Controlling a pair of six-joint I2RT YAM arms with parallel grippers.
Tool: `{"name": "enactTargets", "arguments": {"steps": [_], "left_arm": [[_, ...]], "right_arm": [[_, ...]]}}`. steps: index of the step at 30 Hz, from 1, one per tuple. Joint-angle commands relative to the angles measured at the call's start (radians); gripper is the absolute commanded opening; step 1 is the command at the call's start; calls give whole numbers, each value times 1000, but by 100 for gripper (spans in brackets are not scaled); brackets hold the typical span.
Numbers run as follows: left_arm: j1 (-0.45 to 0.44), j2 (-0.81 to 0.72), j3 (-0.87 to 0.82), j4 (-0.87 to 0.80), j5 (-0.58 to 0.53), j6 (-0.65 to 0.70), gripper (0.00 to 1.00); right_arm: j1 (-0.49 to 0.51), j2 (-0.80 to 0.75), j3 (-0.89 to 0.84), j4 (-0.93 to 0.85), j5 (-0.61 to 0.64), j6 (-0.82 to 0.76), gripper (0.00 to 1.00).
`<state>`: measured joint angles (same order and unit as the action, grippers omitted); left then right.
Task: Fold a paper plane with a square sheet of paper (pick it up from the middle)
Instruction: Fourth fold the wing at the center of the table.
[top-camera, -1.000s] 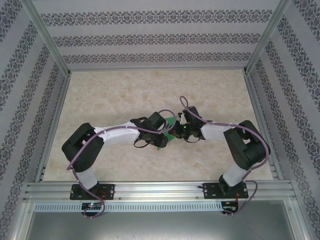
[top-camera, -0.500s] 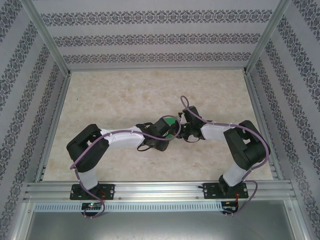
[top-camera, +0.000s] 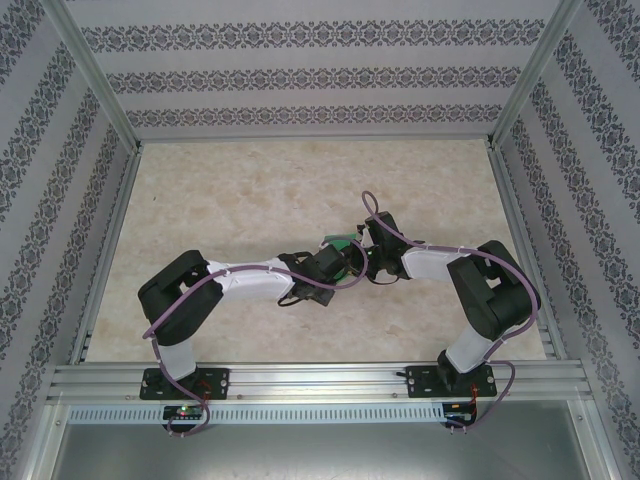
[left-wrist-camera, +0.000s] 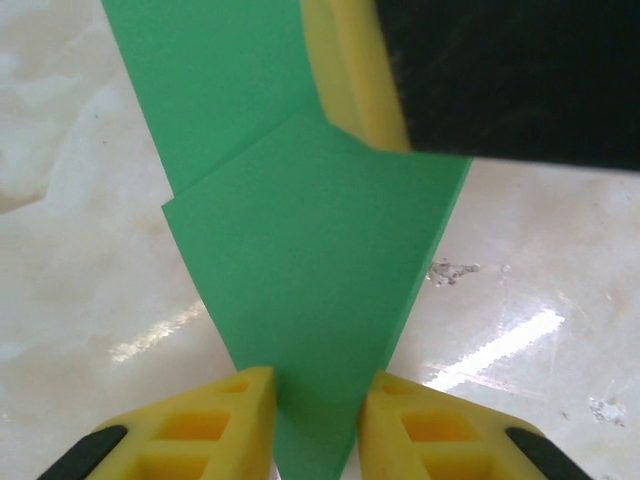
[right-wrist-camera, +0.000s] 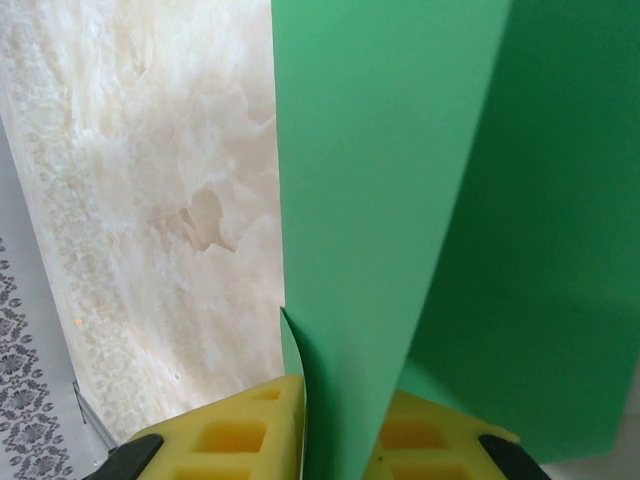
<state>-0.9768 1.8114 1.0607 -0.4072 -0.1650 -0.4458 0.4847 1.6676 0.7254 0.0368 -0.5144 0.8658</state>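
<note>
Both grippers are on the green paper sheet (top-camera: 342, 245), which sits betw. the two wrists over the middle of the table (top-camera: 250, 190). L gripper (left-wrist-camera: 315, 425): you see its yellow fingers (left-wrist-camera: 235, 420) closing on the sheet's narrow lower end. A folded layer overlaps the sheet there, w/ a slanted edge across it. R gripper (right-wrist-camera: 340, 435): pads (right-wrist-camera: 250, 425) are slightly open around another edge, and the paper rises betw. them, bent into two panels. In the L wrist view, one R finger lies against the sheet's top.
</note>
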Motion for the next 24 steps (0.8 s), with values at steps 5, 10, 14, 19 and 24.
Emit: {"name": "enactTargets", "arguments": {"steps": [5,10,14,19,24], "left_arm": [[-13,-1,1,25,-46,-5,27],[-12,2,-1,24,-51,-8,20],[-11,3,-4,28,-50,-6,14],[-8,0,-5,29,-48,-3,7],[24,-24,-48,95,38,-25,2]], "right_arm": [[12,0,19,-2,4,-2,19],[12,-10,19,-7,4,-4,20],[12,-20,22,-14,4,-9,22],[11,-34,25,-28,8,-16,24],[5,-74,29,-42,6,-26,29]]}}
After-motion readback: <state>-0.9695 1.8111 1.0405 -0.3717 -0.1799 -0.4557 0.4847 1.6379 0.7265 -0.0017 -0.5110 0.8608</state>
